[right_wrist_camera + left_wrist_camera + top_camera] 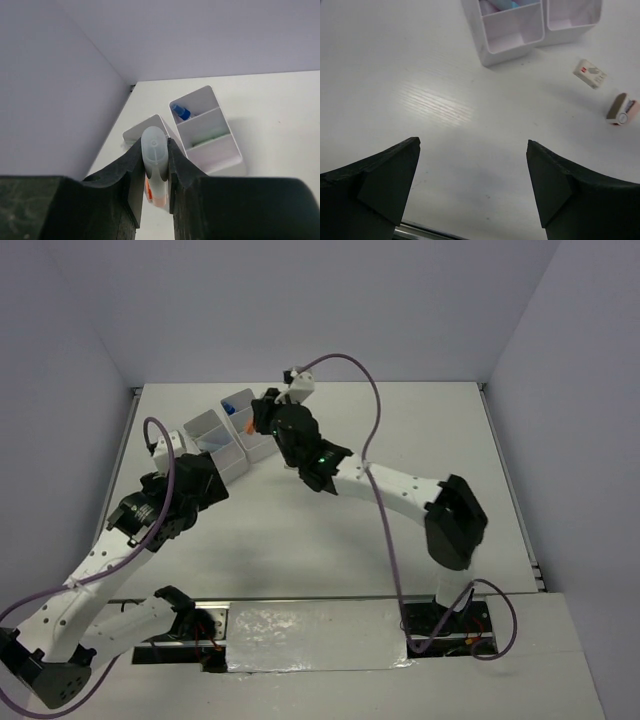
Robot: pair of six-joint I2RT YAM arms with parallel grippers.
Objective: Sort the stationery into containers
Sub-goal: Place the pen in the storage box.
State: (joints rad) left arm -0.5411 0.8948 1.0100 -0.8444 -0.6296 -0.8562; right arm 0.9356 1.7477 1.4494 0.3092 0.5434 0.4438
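My right gripper (155, 144) is shut on an orange highlighter (156, 197) with a clear cap and holds it upright above the white containers (215, 150). In the top view this gripper (256, 421) hangs over the bin cluster (209, 429). One bin holds a blue-capped tube (182, 112); the one beside it holds something green (209, 138). My left gripper (474, 185) is open and empty over bare table, in front of the containers (512, 37). A white eraser (590, 73) and a small pinkish item (622, 109) lie on the table to its right.
The white table is walled on the left, back and right. The left wall corner is close behind the bins (131, 86). The right arm's elbow (455, 520) rests over the right half of the table.
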